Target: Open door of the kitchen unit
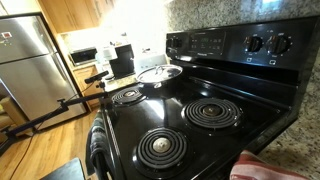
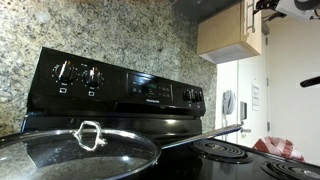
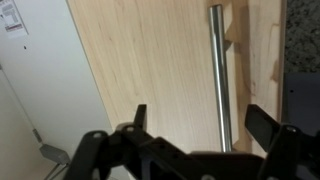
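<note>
The tool [image 3: 200, 122] stands wide open and empty, facing the wooden door [image 3: 140, 60] of the wall cabinet [image 2: 225, 35]. The bar handle [image 3: 217, 70], mounted near one side edge of the door, lies straight ahead between the jaws, its long axis crossing their closing line.

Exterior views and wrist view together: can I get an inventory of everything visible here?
cabinet door: one, light wood, filling the wrist view
bar handle: one, silver, upright on that door
wall cabinet: one, light wood, high beside the stove
stove: one, black, foreground of both exterior views
coil burners: three, dark, on the stove top
glass lid: one, clear, metal handle, on the stove
refrigerator: one, stainless, far side of the kitchen
backsplash: one, speckled granite, behind the stove
cloth: one, red and white, by the stove's corner
gripper: one, black, open, facing the handle, not gripping
</note>
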Tool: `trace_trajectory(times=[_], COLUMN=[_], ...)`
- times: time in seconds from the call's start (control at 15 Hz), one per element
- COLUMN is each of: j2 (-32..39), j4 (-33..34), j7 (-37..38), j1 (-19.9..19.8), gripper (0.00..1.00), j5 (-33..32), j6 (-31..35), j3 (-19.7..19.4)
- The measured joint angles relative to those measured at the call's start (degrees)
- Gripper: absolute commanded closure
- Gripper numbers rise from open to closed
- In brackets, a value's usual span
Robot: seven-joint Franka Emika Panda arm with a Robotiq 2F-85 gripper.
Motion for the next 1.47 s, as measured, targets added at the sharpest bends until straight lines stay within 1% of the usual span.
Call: trace_trajectory(times=[0.13,0.27,0.33,0.4,0.47,0.53,0.87,0.93,1.0,1.07,1.13,1.27,1.47], j2=[0.79,1.27,1.41,1.47,1.54,1.62,2.85,3.29,3.74,4.19,4.57,5.03,5.09], j4=[0.98,1.54,1.71,1.84,1.96,2.07,2.66,2.81,2.94,3.1,3.22,3.44,3.67], j7=[0.0,0.0,0.0,0.0,0.0,0.0,-0.06,-0.06,-0.06,-0.06,-0.07,-0.09,-0.09], j1=[-2.18,-3.07,-3.08,-2.88,-2.47,-2.0,-0.18,0.07,0.18,0.23,0.24,0.29,0.49], gripper=[0.0,0.0,0.09,0.03,0.05,0.0,0.0,0.04,0.28,0.28,0.32,0.47,0.71], j5=[0.0,0.0,0.0,0.0,-0.01,-0.01,-0.21,-0.28,-0.33,-0.36,-0.38,-0.5,-0.53], j6=[-0.28,-0.42,-0.42,-0.42,-0.42,-0.42,-0.42,-0.42,-0.42,-0.42,-0.42,-0.39,-0.39], j3=[1.52,2.47,2.72,2.86,2.88,2.89,2.87,2.85,2.85,2.82,2.78,2.58,2.29])
